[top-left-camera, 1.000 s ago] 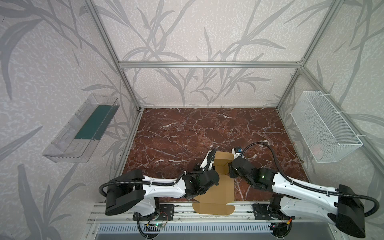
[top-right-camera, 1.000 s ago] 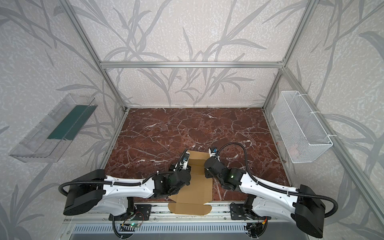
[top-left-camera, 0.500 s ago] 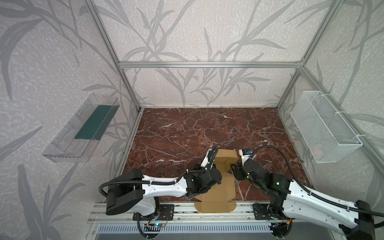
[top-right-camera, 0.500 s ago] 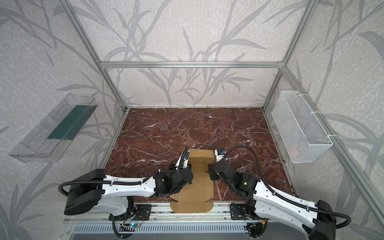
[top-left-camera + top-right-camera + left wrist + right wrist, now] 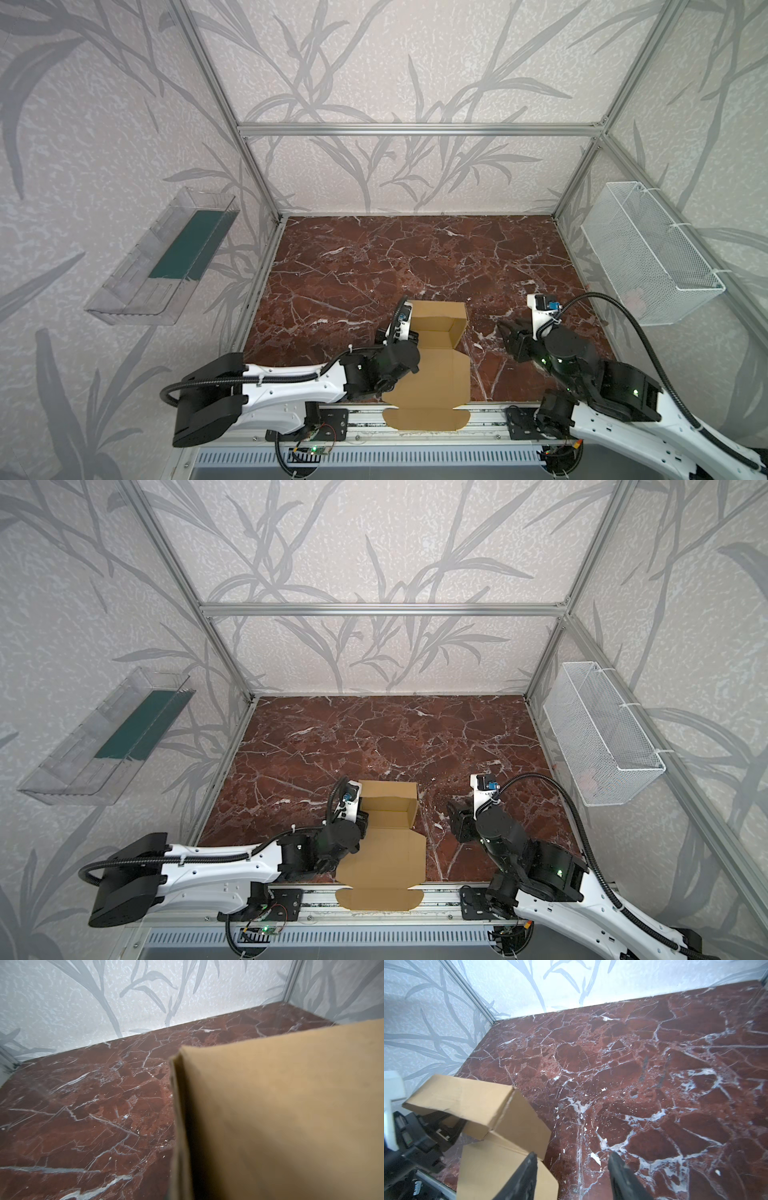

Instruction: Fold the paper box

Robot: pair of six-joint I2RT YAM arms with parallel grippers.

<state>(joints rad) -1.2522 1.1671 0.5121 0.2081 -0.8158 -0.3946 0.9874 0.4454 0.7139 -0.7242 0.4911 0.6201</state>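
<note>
The tan paper box (image 5: 436, 370) (image 5: 386, 854) lies at the front middle of the marble table. Its far part is folded up into low walls, and its near flap hangs over the front rail. My left gripper (image 5: 410, 338) (image 5: 360, 817) sits at the box's left wall and is shut on it. In the left wrist view the cardboard (image 5: 280, 1115) fills the right half of the frame and hides the fingers. My right gripper (image 5: 509, 332) (image 5: 455, 812) (image 5: 572, 1159) stands open over bare marble, right of the box (image 5: 483, 1101) and apart from it.
A clear plastic tray (image 5: 166, 262) with a green insert hangs on the left wall. A white wire basket (image 5: 648, 253) hangs on the right wall. An aluminium rail (image 5: 490, 419) runs along the table's front edge, and frame posts stand at the back corners.
My right gripper has pulled back to the right, away from the box's right side, and its jaws have opened. The left arm and the box have barely moved.
</note>
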